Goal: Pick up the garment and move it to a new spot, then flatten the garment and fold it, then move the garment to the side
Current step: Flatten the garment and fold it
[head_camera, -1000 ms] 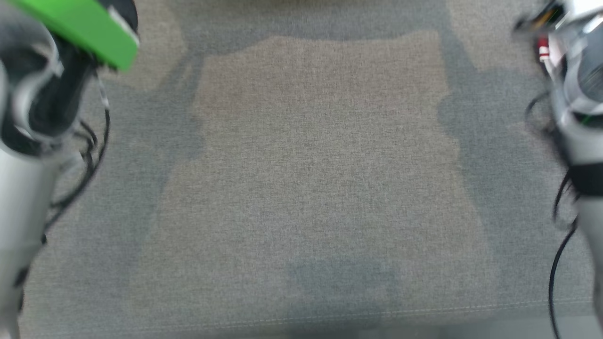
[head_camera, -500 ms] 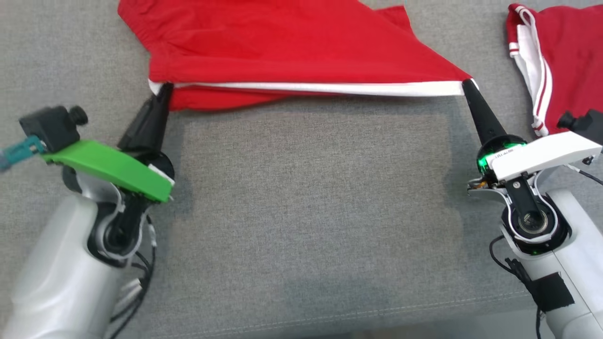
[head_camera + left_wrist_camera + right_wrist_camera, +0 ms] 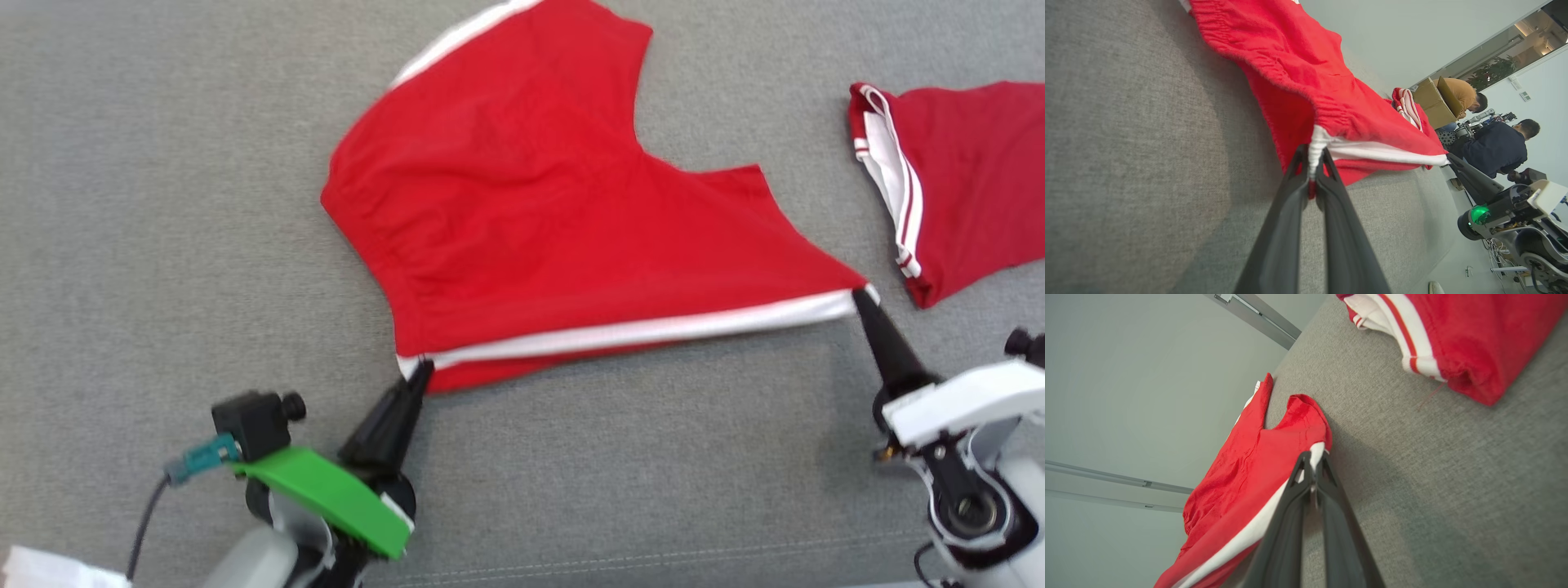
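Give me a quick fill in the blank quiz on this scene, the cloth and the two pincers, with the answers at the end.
1. The held garment is mainly ____ in colour.
2. The left pincer and the right pincer grip opposite ends of its ____ stripe.
3. The second garment lies on the robot's ____ side, apart from the held one.
4. Beneath them is a ____ fabric surface.
Answers: red; white; right; grey.

The right pincer (image 3: 1314,460) is clamped on the white-striped corner of the red garment (image 3: 1241,473). A second red garment (image 3: 1486,339), also white-striped, lies apart on the grey fabric worktop (image 3: 1453,477).
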Available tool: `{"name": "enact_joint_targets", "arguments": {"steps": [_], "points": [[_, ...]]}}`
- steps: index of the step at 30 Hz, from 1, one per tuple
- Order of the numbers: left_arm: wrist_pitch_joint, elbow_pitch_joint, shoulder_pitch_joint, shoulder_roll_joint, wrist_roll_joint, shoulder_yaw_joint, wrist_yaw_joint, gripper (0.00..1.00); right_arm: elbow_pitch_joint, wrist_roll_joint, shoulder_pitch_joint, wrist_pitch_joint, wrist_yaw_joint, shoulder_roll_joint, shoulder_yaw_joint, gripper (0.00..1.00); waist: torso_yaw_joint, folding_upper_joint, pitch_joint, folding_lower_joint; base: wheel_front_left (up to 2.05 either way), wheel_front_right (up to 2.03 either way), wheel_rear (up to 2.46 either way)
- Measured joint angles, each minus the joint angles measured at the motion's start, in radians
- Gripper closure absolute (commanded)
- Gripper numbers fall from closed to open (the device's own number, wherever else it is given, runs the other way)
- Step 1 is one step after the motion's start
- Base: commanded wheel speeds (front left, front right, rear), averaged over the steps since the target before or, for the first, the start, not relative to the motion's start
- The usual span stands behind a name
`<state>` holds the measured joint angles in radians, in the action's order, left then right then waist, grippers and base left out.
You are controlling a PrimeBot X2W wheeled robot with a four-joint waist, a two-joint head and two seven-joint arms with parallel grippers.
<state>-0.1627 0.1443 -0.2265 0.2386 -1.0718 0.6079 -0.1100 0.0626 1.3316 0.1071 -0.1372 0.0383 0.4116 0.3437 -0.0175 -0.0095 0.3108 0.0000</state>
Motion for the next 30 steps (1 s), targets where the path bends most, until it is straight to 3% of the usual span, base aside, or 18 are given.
{"name": "enact_joint_targets", "arguments": {"steps": [11, 21, 24, 25, 26, 27, 28, 29, 30], "points": [[-0.055, -0.026, 0.233, -0.003, -0.018, 0.020, 0.000, 1.00, -0.098, 0.011, -0.237, -0.021, 0.009, 0.008, 0.016, 1.00, 0.075, 0.0000, -0.077, 0.0000, 0.00, 0.00, 0.00], [-0.067, 0.042, 0.240, -0.039, -0.010, 0.058, -0.005, 1.00, 0.008, -0.142, -0.271, -0.011, 0.044, 0.117, 0.093, 1.00, 0.095, 0.0000, -0.104, 0.0000, 0.00, 0.00, 0.00], [-0.067, 0.053, 0.235, -0.040, -0.008, 0.057, -0.012, 1.00, 0.031, -0.182, -0.259, -0.008, 0.044, 0.121, 0.121, 1.00, 0.092, 0.0000, -0.102, 0.0000, 0.00, 0.00, 0.00], [-0.067, 0.061, 0.232, -0.040, -0.007, 0.055, -0.012, 0.96, 0.037, -0.191, -0.251, -0.007, 0.044, 0.117, 0.129, 1.00, 0.090, 0.0000, -0.101, 0.0000, 0.00, 0.00, 0.00], [-0.067, 0.070, 0.227, -0.040, -0.007, 0.055, -0.012, 0.78, 0.045, -0.198, -0.240, -0.009, 0.044, 0.110, 0.132, 0.92, 0.087, 0.0000, -0.099, 0.0000, 0.00, 0.00, 0.00], [-0.067, 0.076, 0.222, -0.040, -0.006, 0.058, -0.012, 0.70, 0.053, -0.202, -0.230, -0.013, 0.045, 0.103, 0.132, 0.87, 0.085, 0.0000, -0.099, 0.0000, 0.00, 0.00, 0.00], [-0.067, 0.085, 0.214, -0.040, -0.002, 0.068, -0.012, 0.63, 0.064, -0.232, -0.208, -0.013, 0.052, 0.097, 0.143, 0.76, 0.083, 0.0000, -0.096, 0.0000, 0.00, 0.00, 0.00], [-0.067, 0.092, 0.211, -0.040, -0.002, 0.070, -0.012, 0.33, 0.071, -0.235, -0.197, -0.018, 0.053, 0.091, 0.144, 0.58, 0.083, 0.0000, -0.096, 0.0000, 0.00, 0.00, 0.00], [-0.067, 0.100, 0.209, -0.040, -0.002, 0.071, -0.012, 0.15, 0.076, -0.237, -0.187, -0.021, 0.053, 0.085, 0.146, 0.56, 0.082, 0.0000, -0.095, 0.0000, 0.00, 0.00, 0.00]]}}
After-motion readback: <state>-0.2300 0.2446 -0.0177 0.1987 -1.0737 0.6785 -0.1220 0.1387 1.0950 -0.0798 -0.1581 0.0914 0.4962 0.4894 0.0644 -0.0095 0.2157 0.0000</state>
